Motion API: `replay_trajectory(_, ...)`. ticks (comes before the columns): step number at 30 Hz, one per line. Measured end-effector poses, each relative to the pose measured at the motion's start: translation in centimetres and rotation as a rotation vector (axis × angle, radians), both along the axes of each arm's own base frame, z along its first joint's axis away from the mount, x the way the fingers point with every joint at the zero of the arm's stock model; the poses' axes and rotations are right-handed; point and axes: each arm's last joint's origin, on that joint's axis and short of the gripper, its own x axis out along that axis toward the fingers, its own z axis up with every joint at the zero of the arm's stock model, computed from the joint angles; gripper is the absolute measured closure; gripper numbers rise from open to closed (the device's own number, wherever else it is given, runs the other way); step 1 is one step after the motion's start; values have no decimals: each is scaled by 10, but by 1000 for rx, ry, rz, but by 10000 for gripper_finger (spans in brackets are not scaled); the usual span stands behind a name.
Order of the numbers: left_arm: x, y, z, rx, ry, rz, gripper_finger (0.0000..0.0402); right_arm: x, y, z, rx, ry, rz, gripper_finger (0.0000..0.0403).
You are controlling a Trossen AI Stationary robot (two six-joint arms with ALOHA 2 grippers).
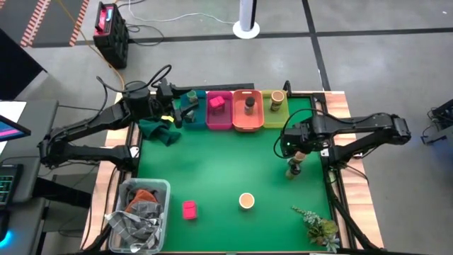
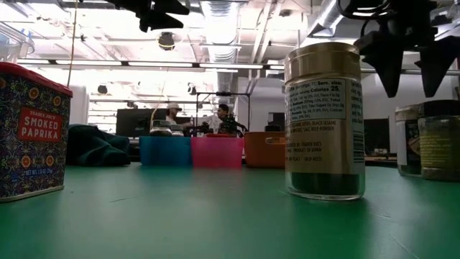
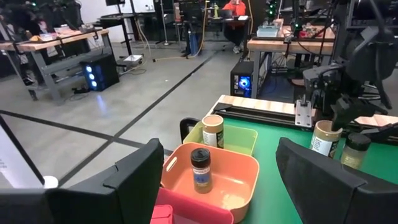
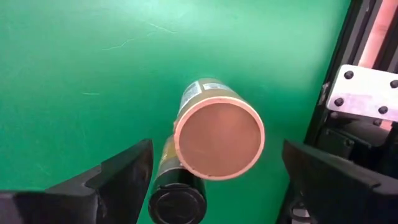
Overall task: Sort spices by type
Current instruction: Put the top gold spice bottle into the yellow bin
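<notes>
We see 2 upright jars near the worktop's right edge: a tan-lidded jar [image 4: 219, 137] and, touching it, a dark-lidded glass jar [image 4: 176, 198], both round and smooth. The right tool [image 1: 296, 151] hangs above them, its fingers spread wide and released, gripping nothing. Near the front edge stand 1 more tan-lidded round jar [image 1: 246, 201] and 1 pink box [image 1: 189, 210], a printed paprika tin. Along the far edge sit 4 plastic bins: the blue bin [image 2: 165, 151], the pink bin [image 1: 219, 112] with 1 pink box, the orange bin [image 3: 231, 180] with 1 dark-lidded jar, the yellow bin [image 3: 242, 138] with 1 tan-lidded jar. The left tool [image 1: 180, 108] hovers open over the blue bin. The worktop [image 1: 219, 170] is green felt, wood-bordered; beyond it, grey concrete floor, benches, seated people.
</notes>
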Motion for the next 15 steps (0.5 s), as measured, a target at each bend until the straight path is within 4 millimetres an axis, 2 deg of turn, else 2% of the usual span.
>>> replay_trajectory(6, 0, 0, -1, -4, 8, 2, 107, -3, -1, -15, 15, 33, -4, 19)
replay_trajectory(15, 0, 0, -4, -18, 39, 1, 107, 2, -1, -43, 33, -33, -14, 19)
